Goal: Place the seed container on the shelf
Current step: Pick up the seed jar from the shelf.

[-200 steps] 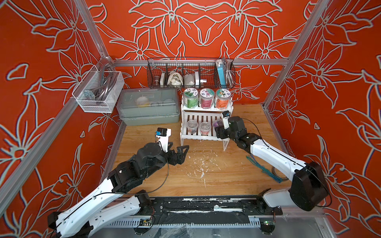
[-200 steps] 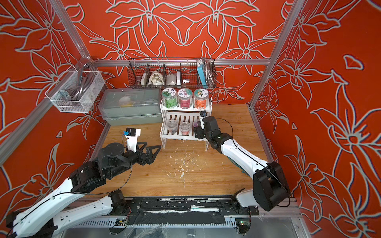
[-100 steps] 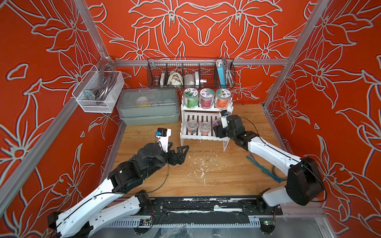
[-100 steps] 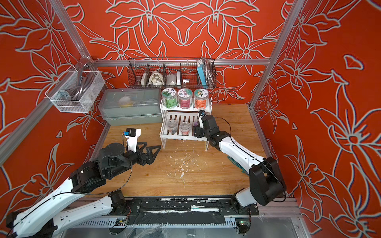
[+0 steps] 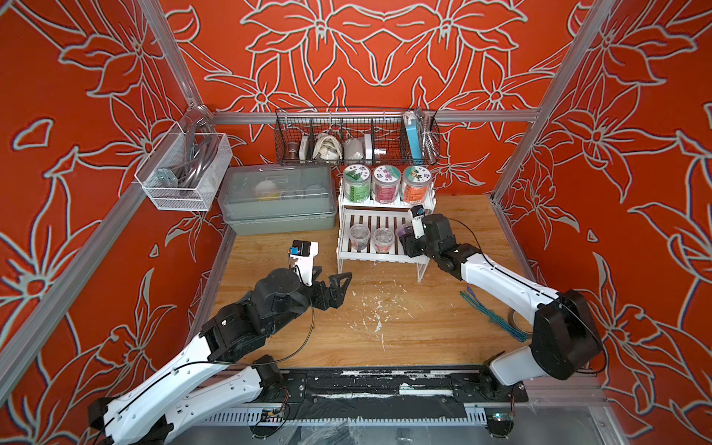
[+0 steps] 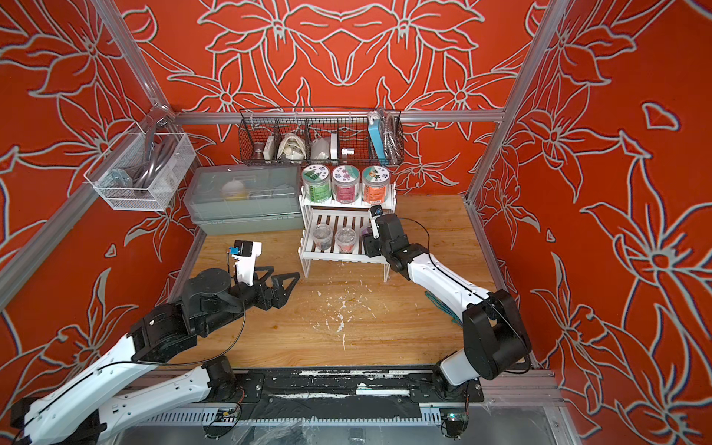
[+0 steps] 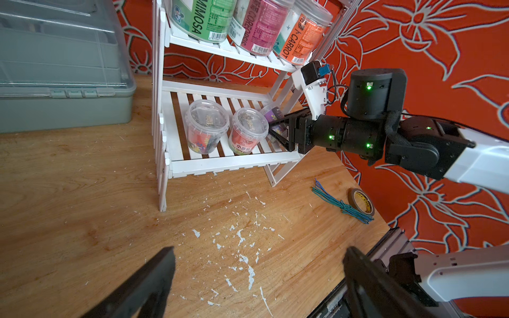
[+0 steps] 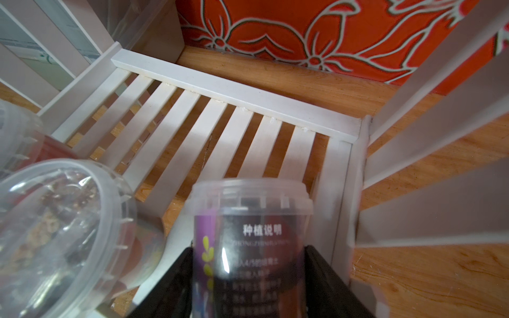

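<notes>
Now held: container [image 8: 249,214], clamped across its body by right gripper [image 8: 248,249], one jaw on each side below the lid, leaving lid free
Container place: over right end of lower tier of shelf [image 7: 228,165], tilted, just beside two cups [image 7: 248,132]; contact with slats not clear
Why that slot: only free space on the tier; upper tier filled by three jars [image 5: 384,184]
Approach: in from the front at an angle, likely to avoid knocking the cups
Left gripper [image 5: 333,275]: wide, empty, high over table [image 5: 424,327], well apart from shelf, probably parked out of the way
Step judged: setting down; release not yet done
</notes>
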Controlling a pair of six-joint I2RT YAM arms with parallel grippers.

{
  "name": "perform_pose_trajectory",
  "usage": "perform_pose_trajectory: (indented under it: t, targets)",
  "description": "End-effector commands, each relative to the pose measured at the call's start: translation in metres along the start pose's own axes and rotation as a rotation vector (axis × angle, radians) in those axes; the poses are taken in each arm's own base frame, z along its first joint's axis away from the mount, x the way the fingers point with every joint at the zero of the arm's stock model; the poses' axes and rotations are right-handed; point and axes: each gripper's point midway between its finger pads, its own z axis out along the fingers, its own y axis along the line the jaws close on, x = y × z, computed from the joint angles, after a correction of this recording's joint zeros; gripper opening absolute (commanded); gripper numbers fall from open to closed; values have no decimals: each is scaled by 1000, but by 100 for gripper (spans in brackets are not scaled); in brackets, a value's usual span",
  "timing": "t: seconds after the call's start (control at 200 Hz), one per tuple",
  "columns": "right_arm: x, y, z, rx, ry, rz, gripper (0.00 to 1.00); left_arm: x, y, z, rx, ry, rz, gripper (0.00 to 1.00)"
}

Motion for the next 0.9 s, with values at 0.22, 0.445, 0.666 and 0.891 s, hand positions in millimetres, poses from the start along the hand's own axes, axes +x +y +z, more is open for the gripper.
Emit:
perform_pose_trajectory:
  t: [0.22,0.445,0.666,0.891]
  targets:
    - [-12,0,-23,-31,-51,2,57,0,5,-1,-16,-9,4,95]
    - [-9,0,-56,-64,-84,4,57,1,-1,2,1,15,2,97]
    - [-1,9,-100,-153,-139,-13,57,5,-24,12,89,95,-22,99]
    - [1,42,-156,-384,-267,-95,60,3,-67,30,221,246,-74,99]
